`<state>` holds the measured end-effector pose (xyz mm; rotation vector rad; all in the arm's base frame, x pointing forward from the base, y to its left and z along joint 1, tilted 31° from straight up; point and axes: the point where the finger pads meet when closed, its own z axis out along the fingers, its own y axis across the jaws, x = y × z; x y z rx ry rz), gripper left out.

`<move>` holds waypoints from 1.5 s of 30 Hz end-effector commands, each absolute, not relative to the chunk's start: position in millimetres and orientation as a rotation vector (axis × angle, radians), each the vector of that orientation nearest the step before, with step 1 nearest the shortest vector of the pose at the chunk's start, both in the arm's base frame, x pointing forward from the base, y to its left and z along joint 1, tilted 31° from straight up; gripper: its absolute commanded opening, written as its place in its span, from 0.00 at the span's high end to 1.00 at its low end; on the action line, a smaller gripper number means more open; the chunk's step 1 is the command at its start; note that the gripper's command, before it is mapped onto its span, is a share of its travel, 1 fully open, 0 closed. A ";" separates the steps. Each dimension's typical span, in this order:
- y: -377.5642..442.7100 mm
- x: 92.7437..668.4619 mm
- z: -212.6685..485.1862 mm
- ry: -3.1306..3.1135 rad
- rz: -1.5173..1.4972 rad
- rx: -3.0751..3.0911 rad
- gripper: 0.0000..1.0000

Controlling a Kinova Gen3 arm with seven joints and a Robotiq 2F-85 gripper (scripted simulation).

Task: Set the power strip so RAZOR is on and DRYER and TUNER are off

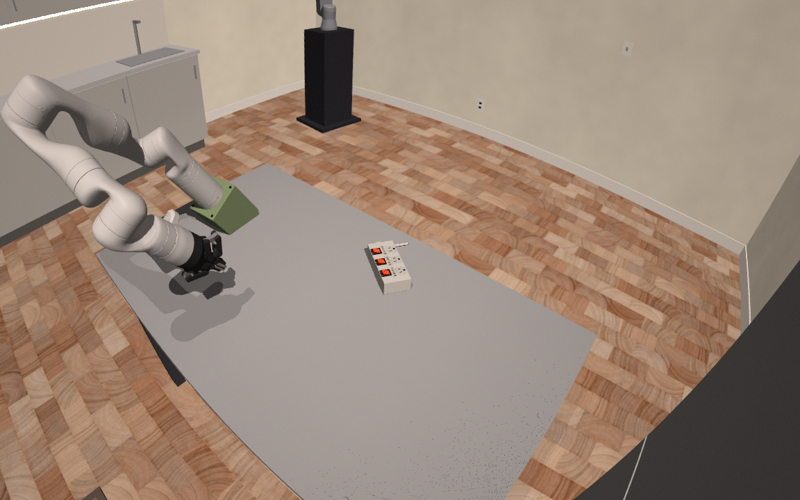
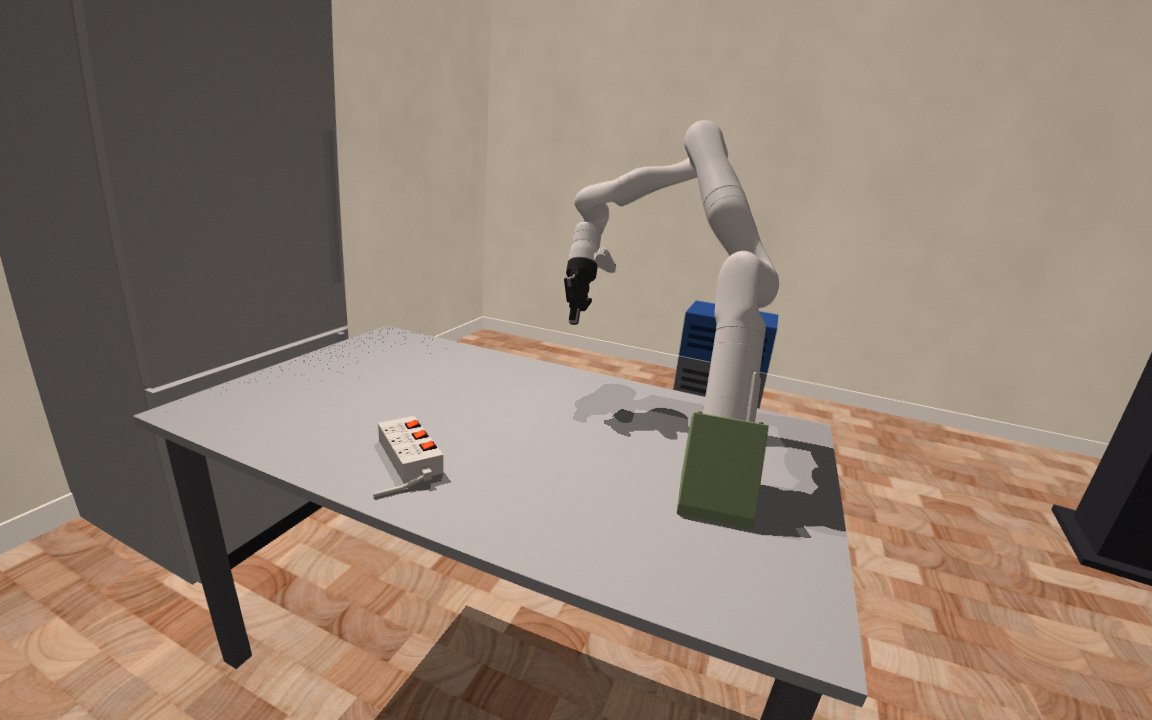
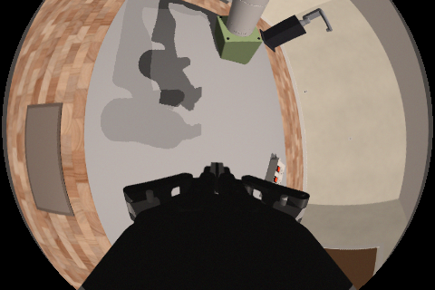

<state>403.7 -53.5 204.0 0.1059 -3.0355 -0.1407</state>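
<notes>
Exterior view has the pincer (image 1: 221,267) (image 2: 573,317) (image 3: 217,169) up in the air, pointing down near the far long edge of the tabletop (image 1: 328,348) (image 2: 517,501) (image 3: 227,122). It's fully shut, fingertips together, nothing in its grip. The pale arm (image 1: 73,167) (image 2: 732,214) (image 3: 246,9) arches back to a green block (image 1: 238,211) (image 2: 723,470) (image 3: 240,50) by the right short edge.

Power strip (image 1: 398,285) (image 2: 419,463) (image 3: 271,169) is well apart from the pincer, toward the left end and near the front long edge. It's sitting right way up, with its orange-red switches (image 1: 380,262) (image 2: 420,434) (image 3: 278,169) on top, three in a row. The cord stub (image 1: 401,244) (image 2: 401,489) sticks out toward that front edge. Labels are too small to read, so can't tell which switch is RAZOR, or what's on or off.
</notes>
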 end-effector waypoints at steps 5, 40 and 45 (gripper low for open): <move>-50.7 404.3 204.3 -3.036 -0.140 0.116 1.00; -21.0 433.4 200.9 -3.099 -0.043 0.043 1.00; -21.0 433.4 200.9 -3.099 -0.043 0.043 1.00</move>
